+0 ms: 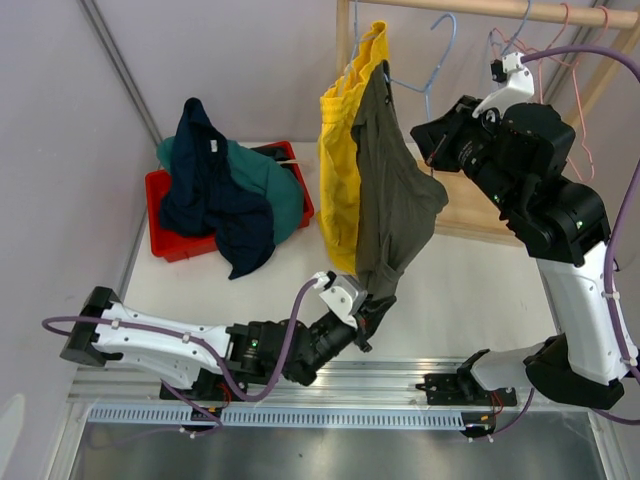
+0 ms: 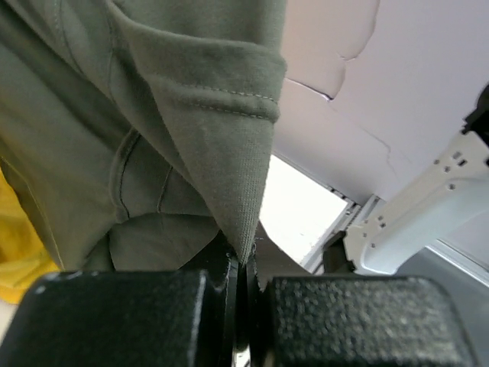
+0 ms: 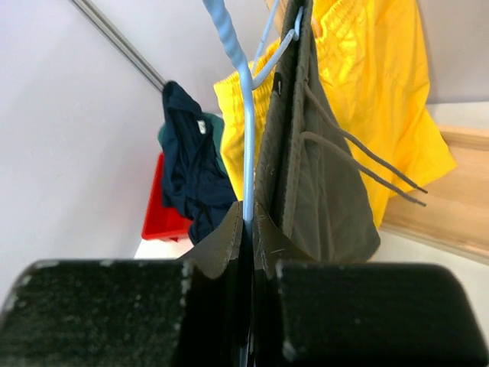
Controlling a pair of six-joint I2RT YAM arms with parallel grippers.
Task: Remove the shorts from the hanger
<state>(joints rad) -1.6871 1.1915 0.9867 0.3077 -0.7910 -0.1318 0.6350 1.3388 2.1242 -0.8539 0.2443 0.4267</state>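
Two pairs of shorts hang side by side: the yellow shorts on the left from a wooden rail at the back of the table and the olive-grey shorts touching them on the right, draped on a blue hanger held off the rail. The left arm lies low and stretched out across the near edge of the table, forearm angled up to the right. The left gripper is pinched tight on the bottom corner of the olive-grey shorts, and the wrist view shows the hem point caught between its closed fingers. The right arm stands tall, its elbow folded and its wrist turned left toward the clothes. The right gripper is clamped narrow on the wire of the blue hanger, just beside the olive-grey waistband. The navy shorts and teal shorts lie heaped together in a red bin at the table's far left.
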